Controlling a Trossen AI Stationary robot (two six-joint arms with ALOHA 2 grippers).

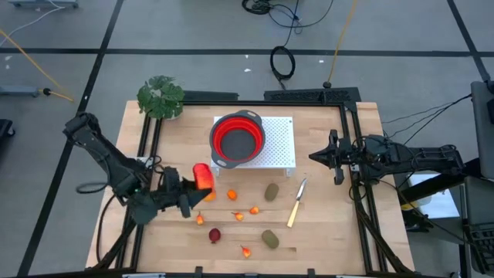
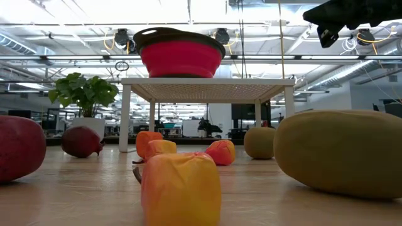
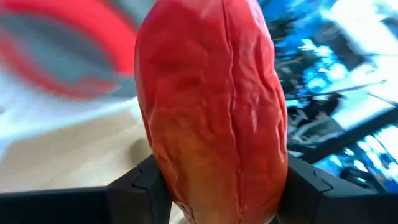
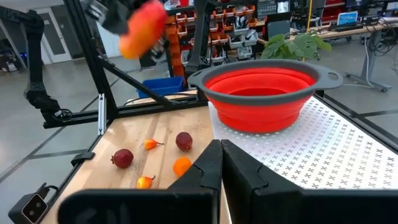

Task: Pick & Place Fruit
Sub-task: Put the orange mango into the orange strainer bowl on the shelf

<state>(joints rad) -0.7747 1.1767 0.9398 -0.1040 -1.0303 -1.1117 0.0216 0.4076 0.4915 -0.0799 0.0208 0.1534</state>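
Observation:
My left gripper (image 1: 194,187) is shut on the elongated red-orange fruit (image 1: 203,177), near the table's left side, in front of the red bowl (image 1: 238,139). In the right wrist view this fruit (image 4: 143,28) is up in the air. On the wood lie two olive-brown ovals (image 1: 272,191) (image 1: 269,239), a dark red round piece (image 1: 214,235) and several tiny orange pieces (image 1: 231,194). A second dark red piece (image 4: 183,141) shows in the right wrist view. My right gripper (image 1: 312,157) waits shut beside the rack's right edge, touching nothing. My left gripper pinches the elongated fruit between its two fingers (image 3: 140,186), which sit on opposite sides of its orange end (image 3: 205,180). The red end (image 3: 205,56) sticks out beyond the fingers. The fingers reach in from the table's left. The fruit is lifted clear of the table.
The bowl stands on a white perforated rack (image 1: 279,150) at the table's middle far side. A slim pale-handled knife (image 1: 296,202) lies right of the fruit pieces. A potted plant (image 1: 160,96) stands at the far left corner. Black frame rails run along both table sides.

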